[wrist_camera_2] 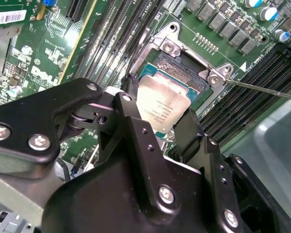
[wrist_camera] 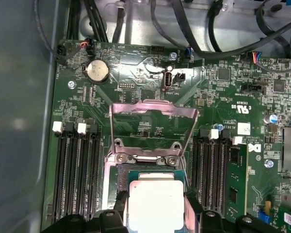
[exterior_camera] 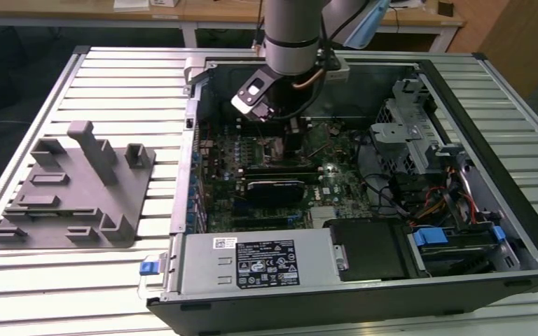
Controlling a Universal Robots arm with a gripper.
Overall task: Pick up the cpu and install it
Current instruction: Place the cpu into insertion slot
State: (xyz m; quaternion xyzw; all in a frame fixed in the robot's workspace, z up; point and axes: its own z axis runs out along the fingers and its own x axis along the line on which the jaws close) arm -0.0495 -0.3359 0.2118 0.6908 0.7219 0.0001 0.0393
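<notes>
Pick-up is done: the gripper, clamped on the cpu, holds it just over the open socket, apparently not yet seated.

Soft, even light from above. The cpu top glares almost white in the first wrist view and looks creamier in the second wrist view. Just beyond the cpu, the raised metal plate carries a pinkish sheen — the motherboard around the cpu sits evenly lit, its shadows soft.
</notes>
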